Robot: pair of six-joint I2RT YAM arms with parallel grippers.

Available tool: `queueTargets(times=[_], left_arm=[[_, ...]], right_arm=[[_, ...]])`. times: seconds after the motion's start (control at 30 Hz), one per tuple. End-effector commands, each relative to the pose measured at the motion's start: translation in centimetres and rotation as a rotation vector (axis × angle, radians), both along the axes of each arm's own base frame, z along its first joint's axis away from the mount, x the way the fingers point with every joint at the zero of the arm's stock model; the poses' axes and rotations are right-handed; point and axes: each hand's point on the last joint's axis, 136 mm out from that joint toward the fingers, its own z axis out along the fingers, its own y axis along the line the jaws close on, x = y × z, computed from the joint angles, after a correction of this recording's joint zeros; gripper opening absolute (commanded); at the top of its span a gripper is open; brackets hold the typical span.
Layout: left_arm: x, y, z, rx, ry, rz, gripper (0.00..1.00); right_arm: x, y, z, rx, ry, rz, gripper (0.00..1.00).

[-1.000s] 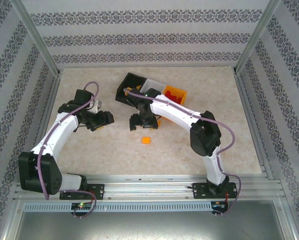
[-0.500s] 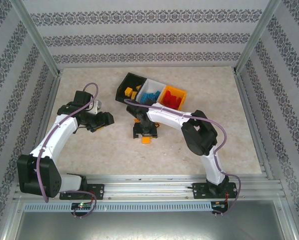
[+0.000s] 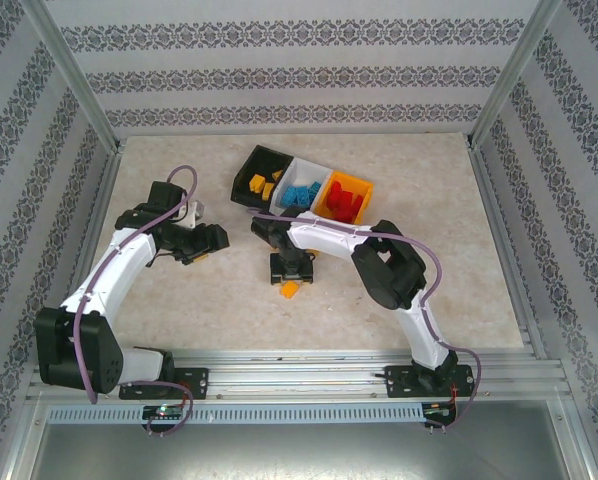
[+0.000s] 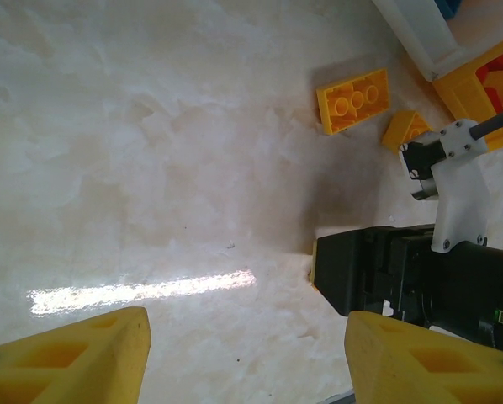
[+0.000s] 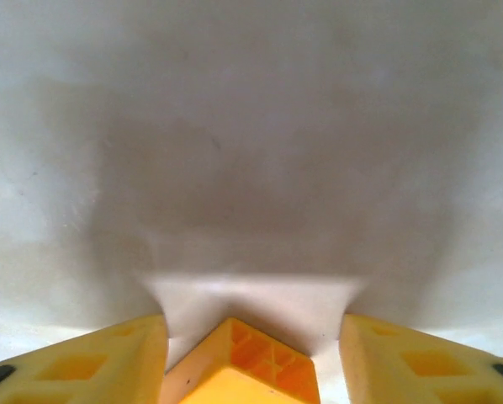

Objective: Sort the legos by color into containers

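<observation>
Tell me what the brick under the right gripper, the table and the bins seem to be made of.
Brick: likely moulded plastic, smooth; crossed ribs show on its hollow face.
Table: marbled beige sheet, perhaps laminate or vinyl, glossy, as a bright light streak reflects on it.
Bins: probably plastic, with thin walls and plain colours; finish too small to judge.

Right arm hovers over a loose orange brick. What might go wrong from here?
1. In the right wrist view the small orange plastic brick sits corner-on between the right gripper and its open fingers, so closing may twist it or squeeze it out.
2. The left wrist view shows two more orange bricks lying close to the right arm; a low sweep might knock them.
</observation>
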Motion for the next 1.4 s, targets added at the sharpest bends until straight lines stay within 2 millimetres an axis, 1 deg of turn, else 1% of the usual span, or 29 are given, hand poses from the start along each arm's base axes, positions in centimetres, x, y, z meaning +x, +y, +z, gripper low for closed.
queueTargets(times=[0.0, 0.1, 0.13, 0.17, 0.2, 0.27, 0.37, 0.43, 0.53, 0.67, 0.8, 0.93, 1.03, 1.13, 1.23, 1.3, 1.33, 1.37], left_arm=[[0.0, 0.0, -0.2, -0.014, 0.013, -0.004, 0.63], [0.0, -0.1, -0.3, -0.016, 0.012, -0.005, 0.63], [0.0, -0.1, -0.2, -0.016, 0.011, -0.006, 0.64], [0.0, -0.1, -0.3, -0.017, 0.012, -0.006, 0.64], [0.0, -0.1, -0.3, -0.017, 0.012, -0.005, 0.64], [0.0, -0.1, -0.4, -0.018, 0.012, -0.006, 0.64], [0.1, -0.2, -0.3, -0.020, 0.011, -0.006, 0.64], [0.1, -0.1, -0.4, -0.020, 0.012, -0.005, 0.64], [0.1, -0.2, -0.5, -0.022, 0.016, -0.005, 0.65], [0.1, -0.2, -0.5, -0.021, 0.019, -0.005, 0.65], [0.1, -0.1, -0.5, -0.018, 0.017, -0.004, 0.65], [0.1, 0.0, -0.6, -0.013, 0.018, -0.004, 0.65], [0.2, 0.0, -0.6, -0.011, 0.020, -0.005, 0.66], [0.2, 0.1, -0.7, -0.005, 0.020, -0.004, 0.66], [0.3, 0.1, -0.8, -0.001, 0.024, -0.004, 0.66], [0.3, 0.2, -0.8, 0.004, 0.025, -0.005, 0.66], [0.3, 0.2, -0.8, 0.006, 0.029, -0.006, 0.66], [0.3, 0.2, -0.8, 0.008, 0.031, -0.007, 0.66]], right_arm=[[-0.4, -0.7, -0.6, -0.052, 0.006, -0.010, 0.50], [-0.6, -0.8, -0.6, -0.058, 0.017, -0.008, 0.52], [-0.7, -0.8, -0.4, -0.060, 0.018, -0.006, 0.54], [-0.8, -0.8, -0.1, -0.063, 0.016, -0.007, 0.59], [-0.9, -0.9, 0.0, -0.067, 0.015, -0.006, 0.62], [-1.1, -1.0, 0.6, -0.071, 0.014, -0.012, 0.65], [-1.8, -1.2, 1.1, -0.082, 0.023, -0.030, 0.65], [-2.2, -1.0, 1.1, -0.079, 0.033, -0.040, 0.65], [-2.8, -0.1, 0.7, -0.057, 0.056, -0.057, 0.63], [-3.0, 0.6, -0.2, -0.036, 0.078, -0.069, 0.57], [-2.5, 0.8, -0.3, -0.040, 0.065, -0.061, 0.48], [-1.9, 1.0, 0.0, -0.042, 0.043, -0.040, 0.35], [-1.2, 1.0, 0.5, -0.035, 0.025, -0.035, 0.35], [0.0, 1.1, 1.3, -0.017, -0.018, -0.035, 0.34], [1.2, 0.9, 1.7, -0.002, -0.030, -0.042, 0.34], [1.4, 0.9, 1.8, 0.011, -0.009, -0.037, 0.41], [1.4, 0.7, 1.9, 0.002, -0.003, -0.033, 0.48], [1.4, 0.4, 1.9, -0.010, -0.003, -0.027, 0.51]])
